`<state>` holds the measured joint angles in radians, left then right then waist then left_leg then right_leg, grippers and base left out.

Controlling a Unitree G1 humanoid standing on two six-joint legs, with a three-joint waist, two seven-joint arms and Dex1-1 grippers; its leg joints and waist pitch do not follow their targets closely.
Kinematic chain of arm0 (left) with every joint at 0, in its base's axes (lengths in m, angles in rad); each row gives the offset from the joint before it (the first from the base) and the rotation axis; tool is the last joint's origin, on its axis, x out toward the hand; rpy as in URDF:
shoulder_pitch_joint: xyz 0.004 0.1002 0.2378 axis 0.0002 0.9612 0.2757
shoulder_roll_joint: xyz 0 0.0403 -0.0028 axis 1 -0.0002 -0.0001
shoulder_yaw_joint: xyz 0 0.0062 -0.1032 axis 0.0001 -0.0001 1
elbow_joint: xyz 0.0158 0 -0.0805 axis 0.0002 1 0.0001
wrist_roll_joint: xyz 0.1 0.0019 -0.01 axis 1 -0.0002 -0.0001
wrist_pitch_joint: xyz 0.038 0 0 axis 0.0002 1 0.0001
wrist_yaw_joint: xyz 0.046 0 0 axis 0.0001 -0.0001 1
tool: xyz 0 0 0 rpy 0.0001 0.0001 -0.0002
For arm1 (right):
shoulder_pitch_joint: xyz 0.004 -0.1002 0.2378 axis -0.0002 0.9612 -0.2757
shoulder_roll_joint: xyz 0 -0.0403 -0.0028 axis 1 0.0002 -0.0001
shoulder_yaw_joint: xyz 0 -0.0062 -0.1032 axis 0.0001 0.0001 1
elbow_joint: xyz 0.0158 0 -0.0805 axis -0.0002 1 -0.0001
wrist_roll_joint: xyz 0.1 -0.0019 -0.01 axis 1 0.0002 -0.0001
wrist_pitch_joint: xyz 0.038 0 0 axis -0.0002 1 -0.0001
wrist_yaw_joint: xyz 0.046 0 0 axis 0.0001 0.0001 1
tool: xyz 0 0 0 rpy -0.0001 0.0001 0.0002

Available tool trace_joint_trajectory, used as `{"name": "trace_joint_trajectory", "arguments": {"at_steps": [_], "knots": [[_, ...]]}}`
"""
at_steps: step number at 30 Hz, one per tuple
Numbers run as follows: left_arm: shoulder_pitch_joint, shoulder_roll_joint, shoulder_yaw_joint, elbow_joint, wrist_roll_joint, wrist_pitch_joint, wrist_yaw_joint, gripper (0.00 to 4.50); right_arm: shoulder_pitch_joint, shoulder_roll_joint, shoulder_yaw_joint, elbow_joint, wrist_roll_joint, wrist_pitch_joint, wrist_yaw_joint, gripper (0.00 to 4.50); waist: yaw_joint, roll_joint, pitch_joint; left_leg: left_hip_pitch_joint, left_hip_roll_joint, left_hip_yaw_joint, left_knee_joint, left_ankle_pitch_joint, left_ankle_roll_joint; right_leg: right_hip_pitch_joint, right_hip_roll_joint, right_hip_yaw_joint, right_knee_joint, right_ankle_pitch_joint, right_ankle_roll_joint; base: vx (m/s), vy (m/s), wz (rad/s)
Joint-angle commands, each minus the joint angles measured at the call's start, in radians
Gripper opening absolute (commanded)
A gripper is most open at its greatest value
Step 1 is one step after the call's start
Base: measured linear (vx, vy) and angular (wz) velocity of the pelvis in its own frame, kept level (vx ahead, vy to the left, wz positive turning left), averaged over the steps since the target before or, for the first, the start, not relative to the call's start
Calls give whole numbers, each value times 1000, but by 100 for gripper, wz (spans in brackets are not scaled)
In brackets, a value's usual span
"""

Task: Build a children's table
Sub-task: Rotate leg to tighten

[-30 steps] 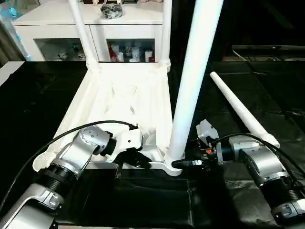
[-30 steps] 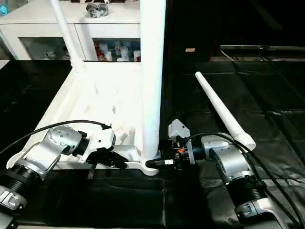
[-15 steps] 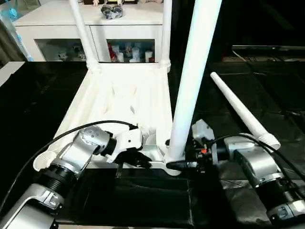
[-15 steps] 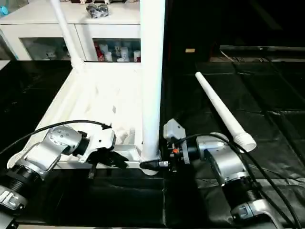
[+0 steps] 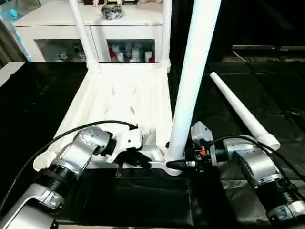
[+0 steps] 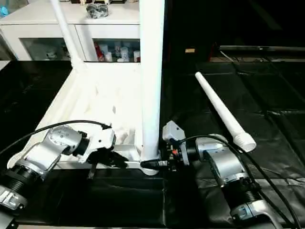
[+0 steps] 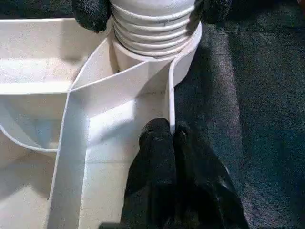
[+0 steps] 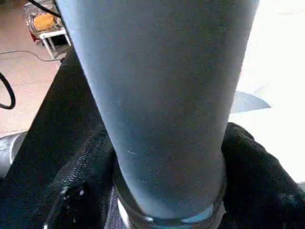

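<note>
- Table top: white plastic, smooth, slight sheen.
- Upright leg: glossy white plastic, ribbed at base.
- Floor covering: black, creased sheeting, slight sheen.
- Forearms: brushed silver metal.
- Left hand fingers: matt black, rubbery.

A home-like room, possibly staged, is suggested: a white cabinet with glass doors is seen against the far wall, small trinkets are kept behind the glass, ornaments are set on top, and black sheeting is spread underneath
</note>
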<state>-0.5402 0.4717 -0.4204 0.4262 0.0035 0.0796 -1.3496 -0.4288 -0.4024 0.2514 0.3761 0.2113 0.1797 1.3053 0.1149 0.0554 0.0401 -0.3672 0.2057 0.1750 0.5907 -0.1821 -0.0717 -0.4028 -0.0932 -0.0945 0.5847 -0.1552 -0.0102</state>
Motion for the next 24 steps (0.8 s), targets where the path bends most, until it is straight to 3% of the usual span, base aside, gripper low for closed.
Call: {"name": "trace_joint_trajectory", "arguments": {"at_steps": [1,12,16,18,21,22,23,24], "knots": [[-1,-3,-36,6,23,-10,-25,0,-3,3,12,3,6,12,18,276,-6,-5,-68,10,26,-3,-68,-215,43,54,-49,44,-52,-221,-223,0,0,0],[2,-4,-35,11,24,-10,-21,0,8,2,20,-4,2,11,22,274,-6,-3,-69,10,25,-3,-68,-219,41,54,-50,44,-52,-217,-224,0,0,0],[-3,-35,-6,23,23,55,59,0,39,13,16,-33,20,63,-2,274,-5,-1,-67,15,26,-1,-68,-230,40,51,-48,45,-55,-226,-226,0,0,0],[-10,-65,23,35,12,87,117,0,52,35,5,-35,18,85,-55,274,-5,-1,-62,17,26,1,-70,-257,35,49,-50,46,-62,-275,-220,0,0,0],[-17,-137,82,18,-21,181,239,0,62,101,-19,15,-24,73,-217,273,-16,-2,-50,24,20,-3,-75,-342,6,44,-52,41,-80,-454,-170,0,0,0],[-20,-182,113,4,-36,234,311,0,55,148,-44,51,-33,82,-314,273,-25,-3,-46,24,16,-8,-78,-368,-7,46,-54,34,-89,-541,-133,-62,-3,-6],[-22,-203,127,-2,-42,259,344,0,50,172,-58,68,-33,90,-361,273,-38,-3,-41,34,11,-12,-74,-411,-15,38,-54,23,-106,-633,-98,-62,-3,-6],[-23,-240,147,-13,-46,301,400,0,36,215,-85,99,-27,101,-434,273,-44,-4,-39,37,7,-13,-72,-427,-15,36,-53,17,-114,-668,-79,-62,5,-8]]}}
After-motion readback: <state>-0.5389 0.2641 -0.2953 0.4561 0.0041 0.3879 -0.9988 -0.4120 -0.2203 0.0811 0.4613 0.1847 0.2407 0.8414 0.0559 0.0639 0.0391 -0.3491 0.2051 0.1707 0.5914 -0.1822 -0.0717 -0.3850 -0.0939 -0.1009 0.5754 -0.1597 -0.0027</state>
